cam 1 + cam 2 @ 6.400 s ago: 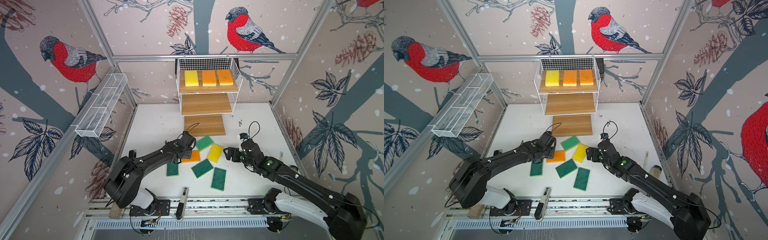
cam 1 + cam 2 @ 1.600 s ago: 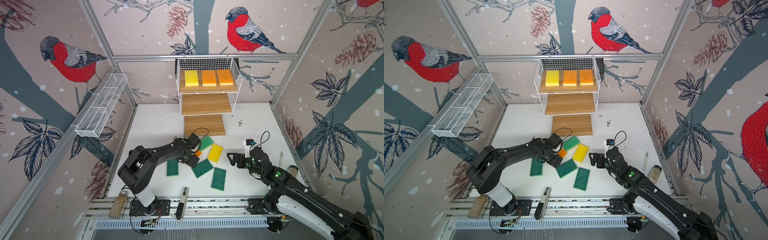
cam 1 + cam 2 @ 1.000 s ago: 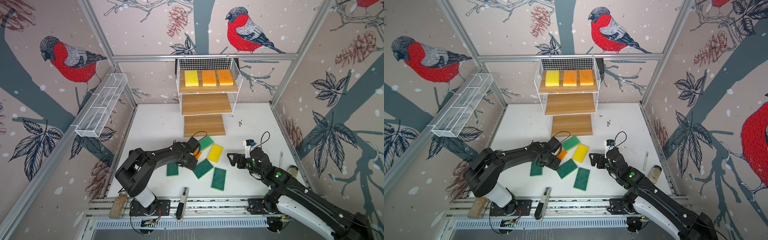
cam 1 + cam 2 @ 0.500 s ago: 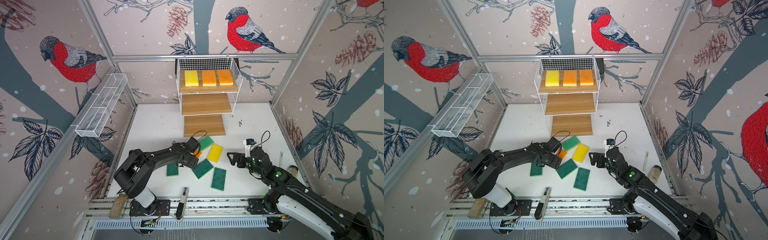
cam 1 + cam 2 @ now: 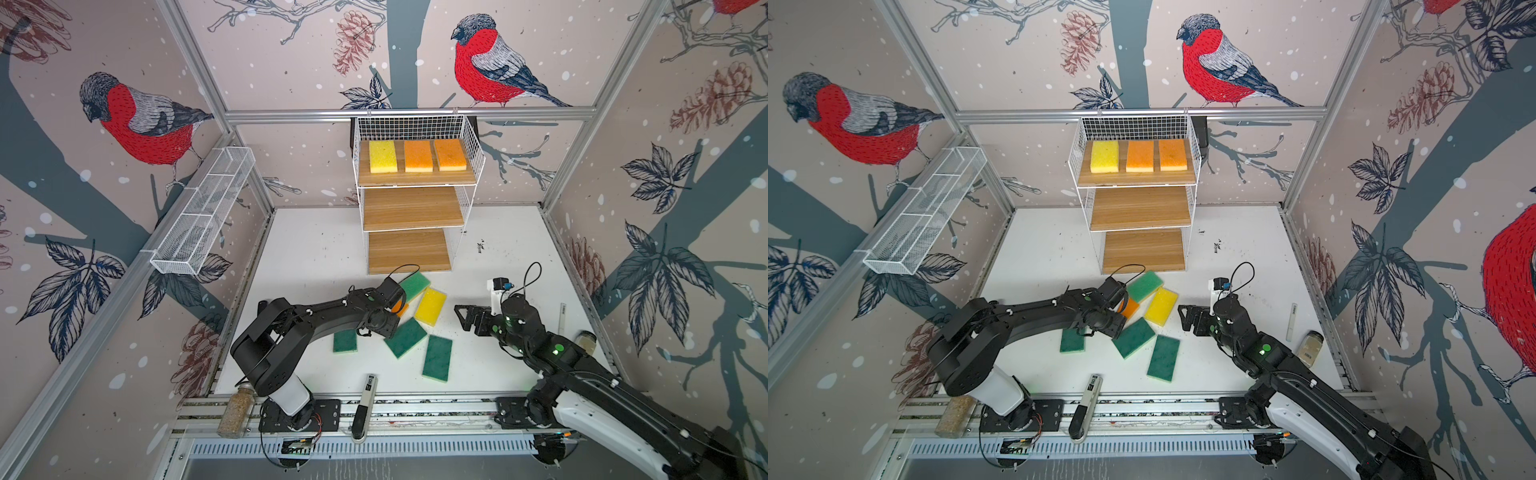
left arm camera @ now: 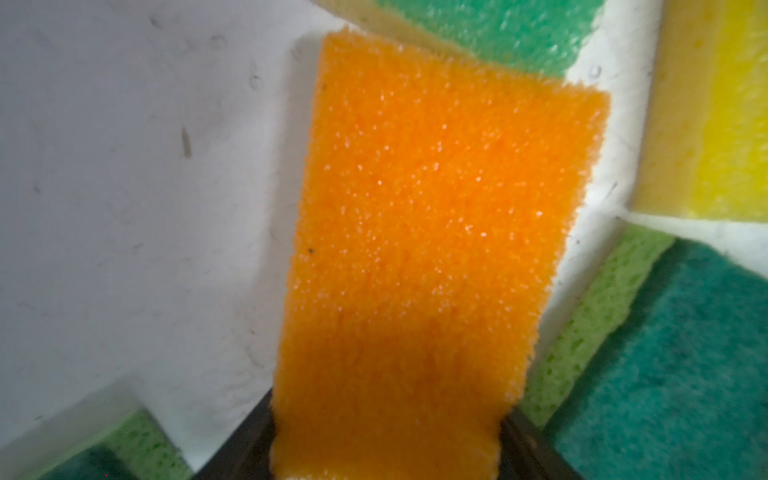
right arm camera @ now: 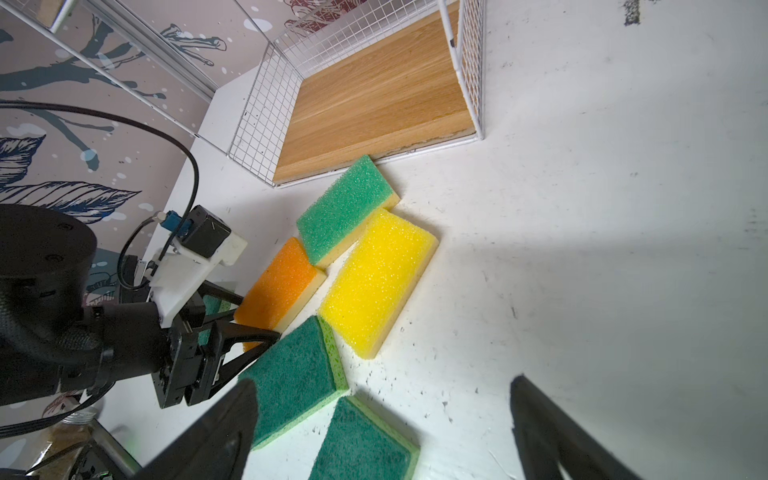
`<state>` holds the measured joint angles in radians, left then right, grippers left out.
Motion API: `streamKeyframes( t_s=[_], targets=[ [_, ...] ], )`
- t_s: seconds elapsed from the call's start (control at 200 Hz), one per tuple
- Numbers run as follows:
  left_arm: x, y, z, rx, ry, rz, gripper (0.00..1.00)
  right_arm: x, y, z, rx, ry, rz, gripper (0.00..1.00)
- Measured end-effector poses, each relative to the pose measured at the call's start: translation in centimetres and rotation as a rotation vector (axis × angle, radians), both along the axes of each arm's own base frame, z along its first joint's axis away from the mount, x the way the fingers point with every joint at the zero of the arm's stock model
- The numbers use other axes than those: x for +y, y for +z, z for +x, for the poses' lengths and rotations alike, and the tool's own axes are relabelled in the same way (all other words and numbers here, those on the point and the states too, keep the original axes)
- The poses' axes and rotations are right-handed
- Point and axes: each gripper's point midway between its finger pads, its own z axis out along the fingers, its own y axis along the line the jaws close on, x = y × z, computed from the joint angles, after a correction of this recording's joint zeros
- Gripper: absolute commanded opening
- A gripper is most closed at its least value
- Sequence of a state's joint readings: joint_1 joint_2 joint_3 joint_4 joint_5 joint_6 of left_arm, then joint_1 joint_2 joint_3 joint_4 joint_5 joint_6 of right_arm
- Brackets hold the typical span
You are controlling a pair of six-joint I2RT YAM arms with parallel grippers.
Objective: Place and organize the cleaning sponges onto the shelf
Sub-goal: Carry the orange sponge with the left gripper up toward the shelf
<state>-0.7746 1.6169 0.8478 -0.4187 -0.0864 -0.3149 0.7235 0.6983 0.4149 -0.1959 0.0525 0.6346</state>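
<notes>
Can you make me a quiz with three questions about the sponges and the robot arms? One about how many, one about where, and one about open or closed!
1. How many sponges lie on the top board of the shelf?
A. one
B. three
C. five

2. Where is the left gripper?
A. on the top board
B. at the loose orange sponge on the table
C. against the back wall

3. The right gripper is:
A. open, holding nothing
B. squeezing a sponge
C. shut tight

Answers:
1 B, one yellow and two orange lie side by side.
2 B, its jaws stand either side of that sponge's end.
3 A, its fingers stand wide apart with nothing between them.
</notes>
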Motion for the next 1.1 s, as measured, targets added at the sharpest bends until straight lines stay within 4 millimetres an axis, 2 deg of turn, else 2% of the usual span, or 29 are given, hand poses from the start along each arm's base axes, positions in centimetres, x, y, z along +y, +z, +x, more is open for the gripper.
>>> streamKeyframes(
  t_s=[0.105, 0.175, 0.36, 0.53, 0.88, 1.101],
  targets=[
    [0.5, 0.4, 0.1, -0.018, 0.031, 0.006, 0.63, 0.0, 0.1, 0.0, -0.002, 0.000, 0.002, 0.94],
    [0.9, 1.3, 0.4, -0.046, 0.051, 0.010, 0.63, -0.1, 0.1, -0.1, -0.002, 0.000, 0.002, 0.95],
    [1.4, 5.3, 1.8, -0.166, 0.147, -0.040, 0.62, 0.0, 0.2, 0.0, -0.002, 0.000, 0.001, 0.95],
    [1.4, 8.8, 2.1, -0.245, 0.202, -0.140, 0.61, 0.1, 0.3, 0.1, 0.000, -0.001, -0.001, 0.95],
    [1.7, 13.3, 2.9, -0.326, 0.275, -0.213, 0.60, 0.4, 0.5, 0.5, 0.007, -0.002, -0.008, 0.94],
    [1.3, 18.4, 4.3, -0.427, 0.344, -0.322, 0.59, 0.7, 1.5, 1.1, -0.006, -0.004, -0.006, 0.94]
  ],
)
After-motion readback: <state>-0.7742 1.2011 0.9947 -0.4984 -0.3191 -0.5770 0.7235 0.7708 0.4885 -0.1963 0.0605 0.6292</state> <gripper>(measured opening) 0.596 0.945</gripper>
